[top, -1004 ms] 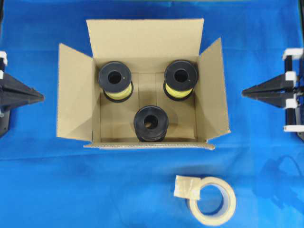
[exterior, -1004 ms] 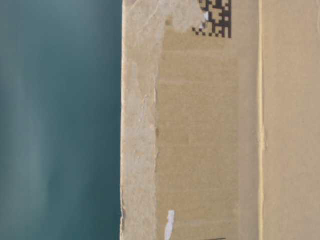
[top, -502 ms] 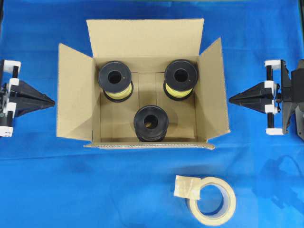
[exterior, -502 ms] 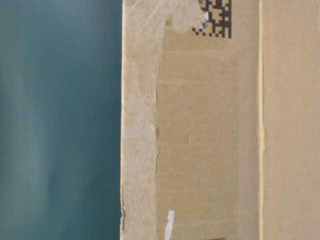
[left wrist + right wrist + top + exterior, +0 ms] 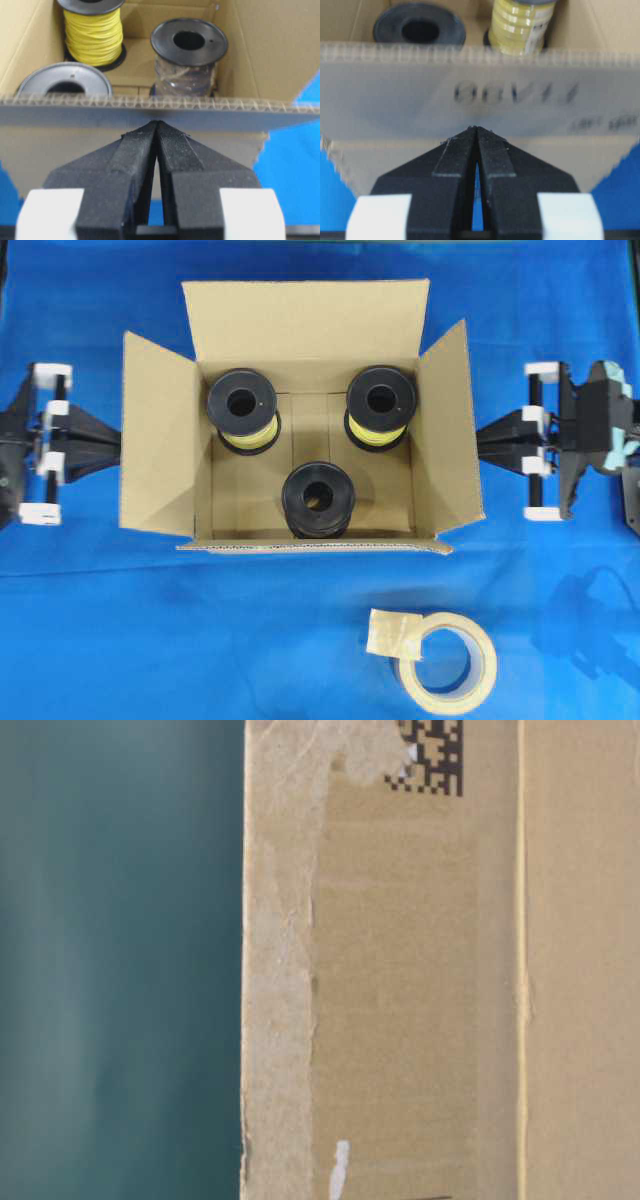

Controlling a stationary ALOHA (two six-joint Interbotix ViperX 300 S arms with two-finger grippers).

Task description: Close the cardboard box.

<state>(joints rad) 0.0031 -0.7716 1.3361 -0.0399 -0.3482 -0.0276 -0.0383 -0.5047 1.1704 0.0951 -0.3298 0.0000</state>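
Cardboard box (image 5: 300, 420) open, all flaps up
Left gripper (image 5: 118, 441) at left flap, jaws together; right gripper (image 5: 482, 441) at right flap, likewise pinched empty.

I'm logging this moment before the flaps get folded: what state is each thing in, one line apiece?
cardboard box: open, all four flaps spread outward.
left hand: shut, tips at the outer face of the left flap.
right hand: shut, tips at the outer face of the right flap.
three spools: upright inside the box.
tape roll: lying flat on the blue cloth, outside the box, loose end sticking out.
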